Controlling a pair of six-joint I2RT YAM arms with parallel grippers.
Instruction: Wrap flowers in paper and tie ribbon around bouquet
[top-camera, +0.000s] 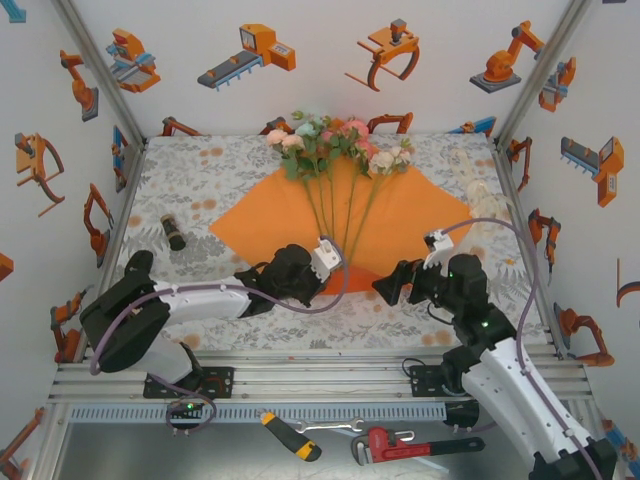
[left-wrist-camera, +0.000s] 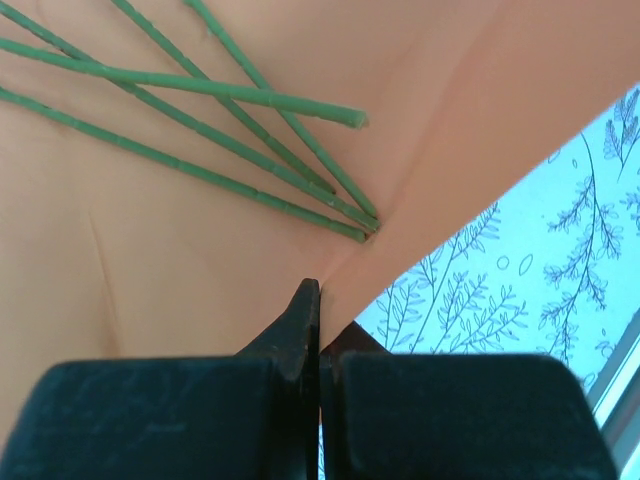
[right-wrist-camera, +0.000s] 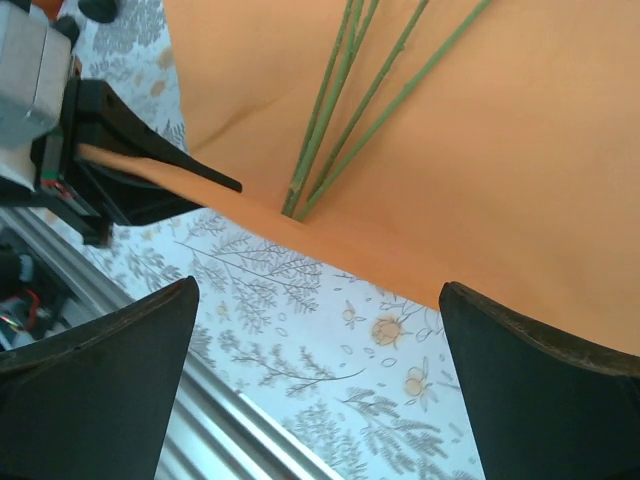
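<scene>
At the centre of the table (top-camera: 200, 165), the paper (top-camera: 400, 225) lies flat, with one corner toward the arms. The flowers (top-camera: 340, 145) rest on it, heads far, stems (left-wrist-camera: 250, 150) converging at that near corner. Left gripper (left-wrist-camera: 312, 300) is pressed together on the paper's edge just beside the stem ends. Right gripper (right-wrist-camera: 320, 360) stands spread, holding nothing. Judgement: fold slowly, trapping the stems inside. No legible writing or brand found.

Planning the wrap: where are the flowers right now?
In the top view, the flowers lie on the orange paper, far centre of the table, blooms toward the back.
</scene>
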